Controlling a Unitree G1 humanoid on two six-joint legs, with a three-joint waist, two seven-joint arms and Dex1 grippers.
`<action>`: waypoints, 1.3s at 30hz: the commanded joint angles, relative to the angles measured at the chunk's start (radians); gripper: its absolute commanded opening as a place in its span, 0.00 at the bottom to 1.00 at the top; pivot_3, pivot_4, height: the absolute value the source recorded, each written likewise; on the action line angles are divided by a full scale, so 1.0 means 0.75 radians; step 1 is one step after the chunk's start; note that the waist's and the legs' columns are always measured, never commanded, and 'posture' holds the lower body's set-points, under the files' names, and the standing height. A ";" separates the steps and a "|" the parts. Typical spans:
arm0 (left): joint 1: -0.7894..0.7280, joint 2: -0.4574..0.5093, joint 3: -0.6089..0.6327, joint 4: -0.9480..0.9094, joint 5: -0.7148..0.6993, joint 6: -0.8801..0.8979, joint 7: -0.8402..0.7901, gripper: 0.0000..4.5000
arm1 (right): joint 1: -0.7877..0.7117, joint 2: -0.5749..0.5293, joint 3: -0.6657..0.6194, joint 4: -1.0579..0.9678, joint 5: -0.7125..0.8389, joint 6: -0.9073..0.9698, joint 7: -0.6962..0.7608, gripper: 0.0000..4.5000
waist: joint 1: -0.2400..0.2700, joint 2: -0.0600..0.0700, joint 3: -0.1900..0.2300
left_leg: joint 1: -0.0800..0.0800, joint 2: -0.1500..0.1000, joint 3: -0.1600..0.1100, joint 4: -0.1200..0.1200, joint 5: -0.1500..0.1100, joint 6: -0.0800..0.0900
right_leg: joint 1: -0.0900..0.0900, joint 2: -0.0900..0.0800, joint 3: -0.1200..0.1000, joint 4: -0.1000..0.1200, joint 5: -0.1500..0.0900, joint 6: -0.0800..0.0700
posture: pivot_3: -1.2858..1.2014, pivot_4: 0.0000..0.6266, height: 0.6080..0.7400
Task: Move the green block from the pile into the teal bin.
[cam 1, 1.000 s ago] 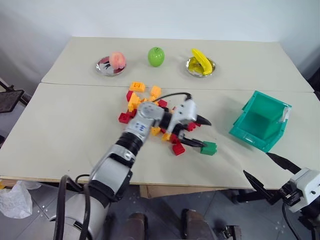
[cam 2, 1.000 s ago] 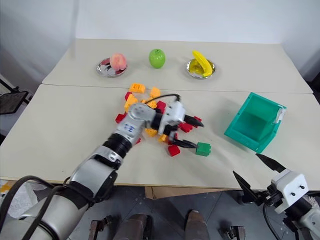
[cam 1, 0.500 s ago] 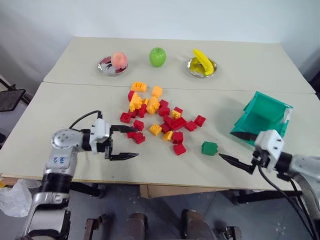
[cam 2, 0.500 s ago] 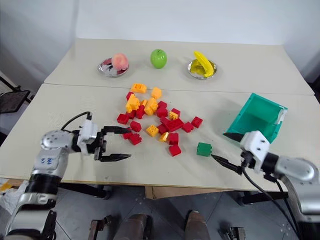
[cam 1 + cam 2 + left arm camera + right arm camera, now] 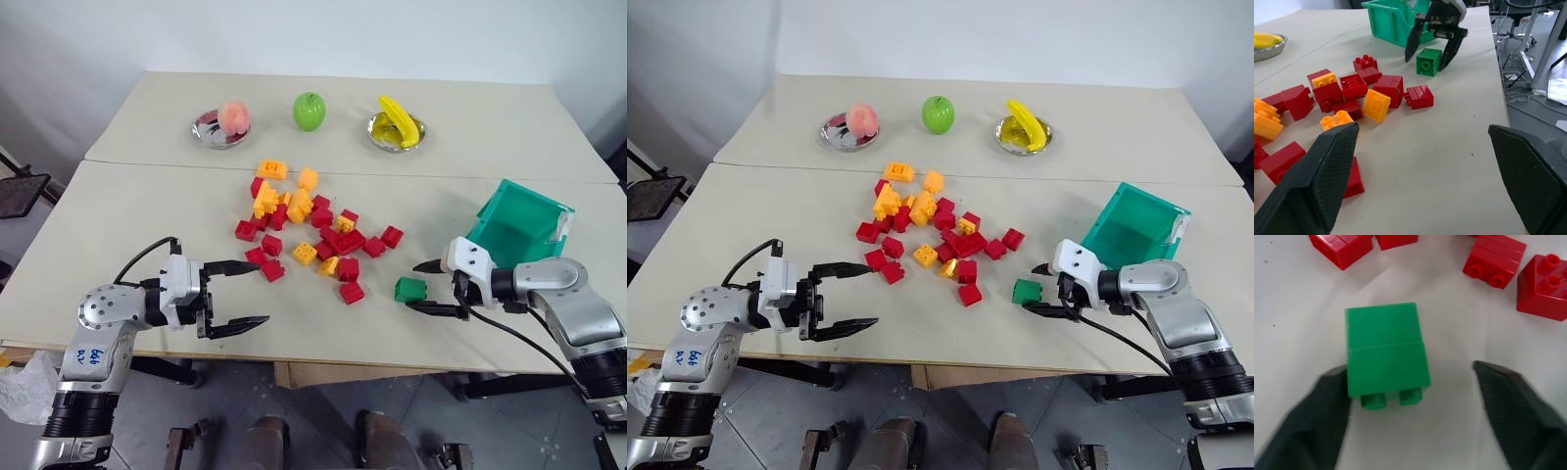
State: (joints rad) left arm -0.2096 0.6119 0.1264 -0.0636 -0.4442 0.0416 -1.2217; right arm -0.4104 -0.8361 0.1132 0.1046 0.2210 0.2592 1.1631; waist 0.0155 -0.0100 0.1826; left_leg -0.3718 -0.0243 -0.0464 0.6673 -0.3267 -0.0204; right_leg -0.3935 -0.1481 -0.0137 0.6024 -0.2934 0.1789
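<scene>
From the head cameras, a pale table (image 5: 137, 235) holds a pile (image 5: 309, 230) of red and yellow toy bricks at its middle. The green block (image 5: 409, 289) lies on the table just right of the pile, apart from the other bricks. The right gripper (image 5: 428, 288) reaches in from the right, its two black fingers spread with the block between them, not yet pinching it. The teal bin (image 5: 519, 227) stands farther right, beside that arm. The left gripper (image 5: 238, 295) hovers at the near left, its fingers wide apart and holding nothing. At the far edge sit a peach on a plate (image 5: 221, 124), a green apple (image 5: 308, 111) and a banana in a bowl (image 5: 396, 124).

The left wrist view looks across the bricks to the block (image 5: 1429, 60), with the right gripper's fingers standing either side of it and the bin (image 5: 1391, 19) behind.

The right wrist view shows the block (image 5: 1386, 348) close up: one finger (image 5: 1327, 406) touches or nearly touches its side, the other (image 5: 1508, 391) stands clear.

The block appears ready to be grasped; gripping, lifting and carrying it into the bin all remain.
</scene>
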 commanded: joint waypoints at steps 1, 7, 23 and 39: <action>-0.012 0.013 0.007 -0.034 -0.033 0.006 0.011 1.00 | 0.035 -0.010 -0.058 -0.055 0.030 -0.038 0.017 0.57 | -0.002 0.000 0.000 | 0.000 0.000 0.000 0.000 0.000 0.000 | 0.000 0.000 0.000 0.000 0.000 0.000 | 0.52 0.24 1.00; -0.073 -0.054 -0.014 -0.056 -0.096 0.069 0.060 1.00 | 0.242 0.024 -0.297 -0.211 0.196 -0.102 -0.024 0.33 | 0.008 0.000 0.000 | 0.000 0.000 0.000 0.000 0.000 0.000 | 0.000 0.000 0.000 0.000 0.000 0.000 | 0.52 0.24 1.00; -0.270 -0.239 -0.142 -0.010 -0.101 0.104 0.135 1.00 | 0.386 0.097 -0.885 -0.332 0.286 0.105 -0.690 0.33 | 0.003 0.001 -0.001 | 0.001 0.000 0.003 0.000 0.000 -0.001 | 0.001 0.000 0.001 0.000 0.000 0.000 | 0.52 0.24 1.00; -0.114 -0.039 0.047 0.105 0.075 0.011 0.340 1.00 | 0.324 0.125 -0.711 -0.374 0.424 -0.039 -0.342 0.99 | -0.027 0.002 -0.001 | 0.001 0.001 0.002 -0.002 0.000 0.000 | 0.000 0.001 0.001 -0.001 0.000 0.000 | 0.52 0.24 1.00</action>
State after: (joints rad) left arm -0.3164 0.5631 0.1173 0.0492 -0.4082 0.0554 -1.0074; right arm -0.1772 -0.7496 -0.4434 -0.1104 0.4952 0.2555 0.8519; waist -0.0047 -0.0082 0.1816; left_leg -0.3708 -0.0233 -0.0450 0.6657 -0.3269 -0.0207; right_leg -0.3933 -0.1475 -0.0127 0.6020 -0.2934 0.1789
